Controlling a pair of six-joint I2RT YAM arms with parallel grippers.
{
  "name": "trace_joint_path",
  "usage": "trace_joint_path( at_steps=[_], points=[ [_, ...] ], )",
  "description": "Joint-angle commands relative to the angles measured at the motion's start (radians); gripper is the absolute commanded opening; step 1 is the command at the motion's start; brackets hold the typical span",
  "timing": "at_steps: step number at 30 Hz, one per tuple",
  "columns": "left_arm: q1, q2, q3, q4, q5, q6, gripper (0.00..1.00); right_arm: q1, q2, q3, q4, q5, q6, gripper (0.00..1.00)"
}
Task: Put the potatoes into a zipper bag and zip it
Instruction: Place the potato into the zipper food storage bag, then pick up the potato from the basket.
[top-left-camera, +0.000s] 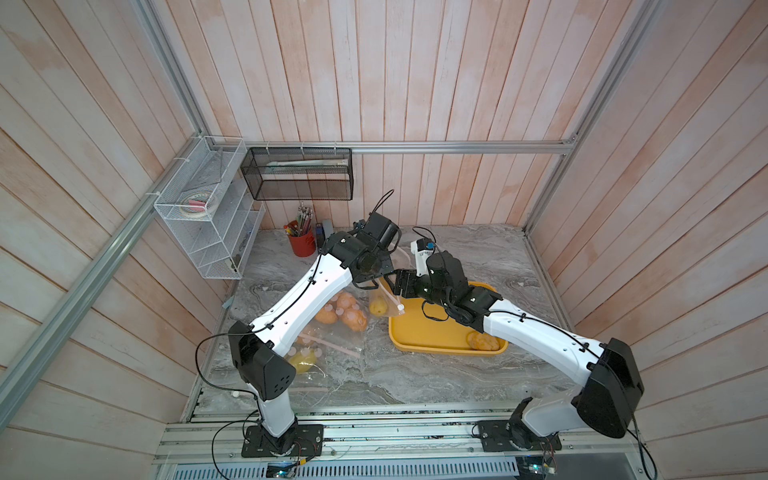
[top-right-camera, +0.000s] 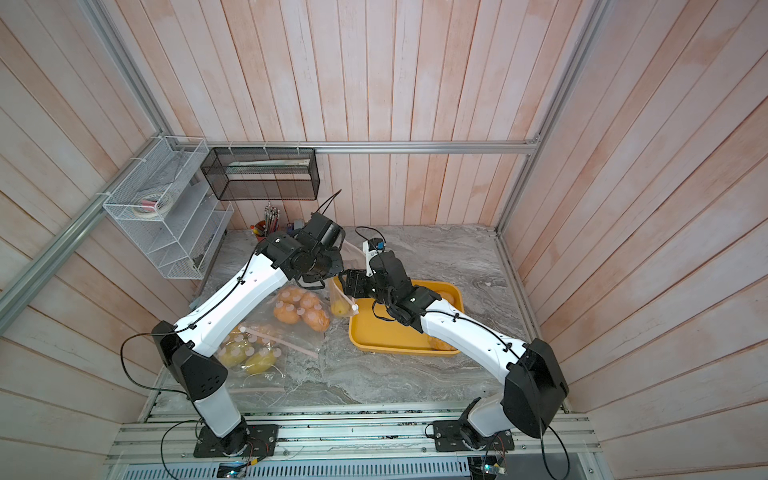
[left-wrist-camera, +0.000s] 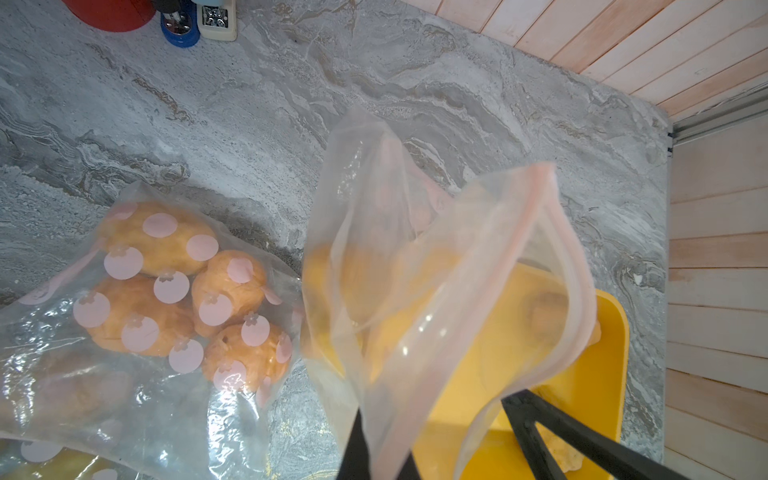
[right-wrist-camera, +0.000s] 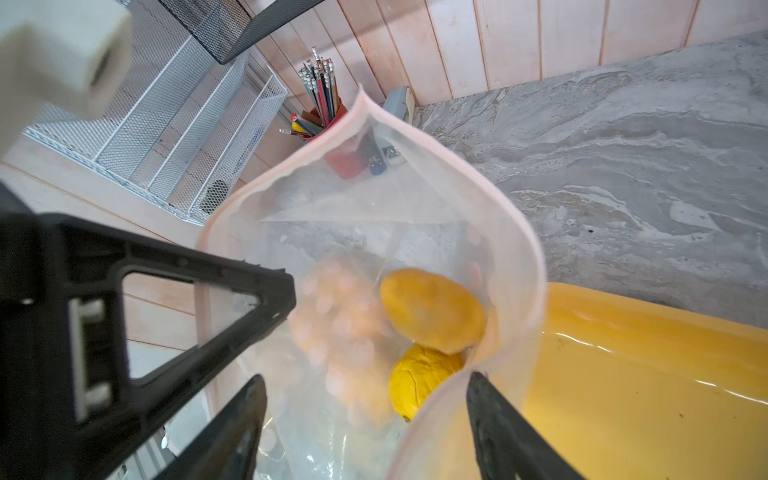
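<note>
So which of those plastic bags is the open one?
The upright bag pinched by the left gripper, its pink mouth gaping. The orange-potato bag and the yellow-potato bag lie flat on the table.

Both top views: cam head high on the arm-base side, tilted down twd back wall (top-left-camera: 415, 83). Far off, whole worktop (top-left-camera: 457, 374) in frame. Nearly same pic, small sideways shift betw. them.

Left wrist cam: close, looks down past left claw (left-wrist-camera: 382, 457) at zipper bag (left-wrist-camera: 436, 270), yellow tray (left-wrist-camera: 598, 374) behind it, worktop beyond.

Right wrist cam: v. close, looks past right claw (right-wrist-camera: 365, 432) into same bag's mouth, twd rear corner w/ red pencil cup (right-wrist-camera: 336, 118).

Wrist views share bag + tray. Both top views cover those too.
</note>
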Motion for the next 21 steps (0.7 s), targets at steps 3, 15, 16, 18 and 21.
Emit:
trace_joint_path(
  at_steps=[3, 15, 16, 18, 21],
  points=[
    [0.005, -0.012, -0.005, 0.002, -0.007, 0.004, 0.0, 0.003, -0.098, 0.0, -0.052, 0.059, -0.027, 0.76],
    [0.024, -0.002, -0.021, 0.01, 0.022, 0.015, 0.0, -0.199, -0.498, -0.287, -0.187, 0.306, -0.001, 0.78],
    [0.024, -0.007, -0.03, 0.02, 0.026, 0.019, 0.0, -0.252, -0.506, -0.319, -0.197, 0.302, 0.005, 0.79],
    [0.024, -0.016, -0.042, 0.035, 0.034, 0.02, 0.0, -0.354, -0.506, -0.382, -0.177, 0.243, 0.008, 0.8],
    [0.024, -0.021, -0.049, 0.045, 0.046, 0.023, 0.0, -0.463, -0.468, -0.467, -0.104, 0.126, 0.008, 0.81]
  ],
)
